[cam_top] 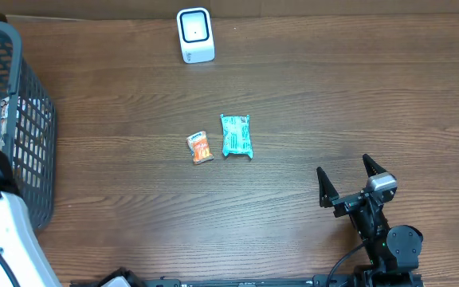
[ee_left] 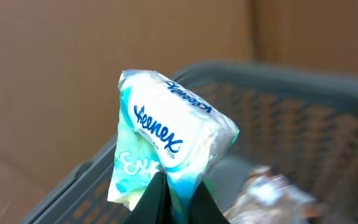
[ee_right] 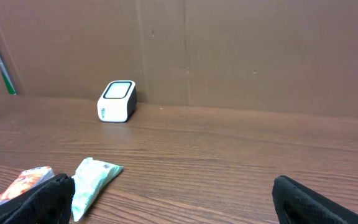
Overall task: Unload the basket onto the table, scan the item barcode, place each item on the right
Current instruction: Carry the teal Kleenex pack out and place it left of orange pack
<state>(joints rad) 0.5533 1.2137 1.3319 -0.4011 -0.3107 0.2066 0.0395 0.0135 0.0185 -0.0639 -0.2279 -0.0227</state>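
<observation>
Wooden surface (cam_top: 309, 88) beneath everything, with cardboard walls behind.

At its left edge, a grey mesh basket (cam_top: 22, 119), seemingly the store of goods for scanning. Inside, something white and red glimpsed through the mesh from overhead, plus a crinkly silvery wrapper (ee_left: 272, 190), blurred in the left wrist view. Rest of the contents hidden.

Beside the basket, the left arm (cam_top: 2, 231). Left tool (ee_left: 174, 190) clenched on the lower edge of a Kleenex tissue pack (ee_left: 166, 143), pinched by one end, probably to leave the printed faces free for reading. Pack raised in front of the basket rim, logo side toward the wrist camera. No barcode visible on that face, so likely on the far side or underneath.

Right tool (cam_top: 343, 169) released, fingers spread wide and grasping nothing, low over the near right of the surface. Likely parked out of the way.

At the far edge, well apart from the pack, the scanner (cam_top: 195, 35), upright with its window turned toward the arms, presumably within reach of either.

Mid-surface, a teal packet (cam_top: 236, 135) lying flat. Just beside it on the left, a smaller orange packet (cam_top: 201, 147), apparently not touching. Role of both unclear.
</observation>
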